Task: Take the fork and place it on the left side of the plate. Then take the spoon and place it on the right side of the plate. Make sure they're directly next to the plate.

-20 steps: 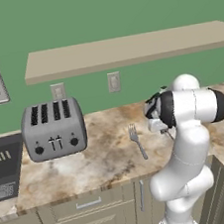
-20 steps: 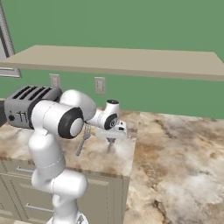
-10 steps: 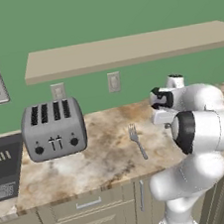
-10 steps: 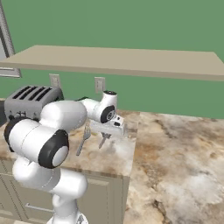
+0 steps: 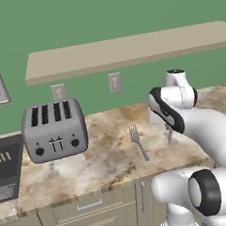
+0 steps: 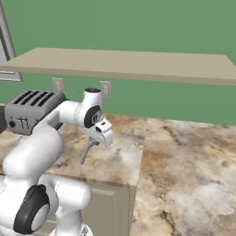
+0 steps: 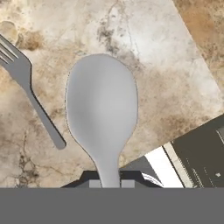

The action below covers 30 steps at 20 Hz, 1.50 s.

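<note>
The pincer [image 7: 109,183] is clenched on the thin handle of the spoon [image 7: 102,107], at the bottom centre of the hand view. The spoon is smooth grey metal with a broad oval bowl, which points toward the top of that frame, above the counter [image 7: 162,78]. The counter has a mottled tan and cream stone surface.

The fork [image 5: 138,142] lies flat on the counter at the centre of the left base view, tines toward the green wall. It is slim grey metal with a long straight handle. In the hand view it sits at the upper left, apart from the spoon.

A boxy silver four-slot toaster [image 5: 54,130] stands at the left of the left base view.
</note>
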Available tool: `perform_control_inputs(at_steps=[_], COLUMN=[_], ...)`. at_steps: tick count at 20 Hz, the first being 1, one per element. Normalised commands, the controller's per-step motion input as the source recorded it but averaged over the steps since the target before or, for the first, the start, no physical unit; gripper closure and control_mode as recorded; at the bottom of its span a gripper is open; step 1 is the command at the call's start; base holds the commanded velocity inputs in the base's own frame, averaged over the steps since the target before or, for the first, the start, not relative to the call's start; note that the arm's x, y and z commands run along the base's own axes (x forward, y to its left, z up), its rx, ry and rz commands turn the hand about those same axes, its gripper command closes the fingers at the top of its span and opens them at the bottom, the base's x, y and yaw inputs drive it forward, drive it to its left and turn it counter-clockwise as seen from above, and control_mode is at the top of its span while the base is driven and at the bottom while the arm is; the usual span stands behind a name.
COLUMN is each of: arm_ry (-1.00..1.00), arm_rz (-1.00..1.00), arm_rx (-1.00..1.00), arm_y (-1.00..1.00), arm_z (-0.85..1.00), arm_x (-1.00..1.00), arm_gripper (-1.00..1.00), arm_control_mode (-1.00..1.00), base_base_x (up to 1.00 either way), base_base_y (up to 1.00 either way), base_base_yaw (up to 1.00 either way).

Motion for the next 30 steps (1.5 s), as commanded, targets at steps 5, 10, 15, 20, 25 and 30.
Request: perform_control_inputs(at_steps=[5, 10, 15, 20, 25, 30], arm_ry=[-0.06, -0.23, -0.32, -0.22, -0.01, 0.16], arm_rz=[-0.30, 0.01, 0.32, 0.42, 0.38, 0.21], arm_rx=[-0.13, -0.17, -0.14, -0.11, -0.15, -0.28], arm_y=[0.04, 0.00, 0.00, 0.00, 0.06, 0.53], arm_z=[0.36, 0.34, 0.31, 0.22, 0.01, -0.02], arm_x=[-0.83, -0.83, -0.65, -0.63, -0.22, 0.05], arm_gripper=[1.00, 1.00, 1.00, 1.00, 1.00, 1.00], arm_control_mode=[-1.00, -1.00, -1.00, -1.00, -1.00, -1.00], base_base_x=[0.00, 0.00, 0.00, 0.00, 0.00, 0.00], base_base_y=[0.00, 0.00, 0.00, 0.00, 0.00, 0.00], base_base_yaw=[0.00, 0.00, 0.00, 0.00, 0.00, 0.00])
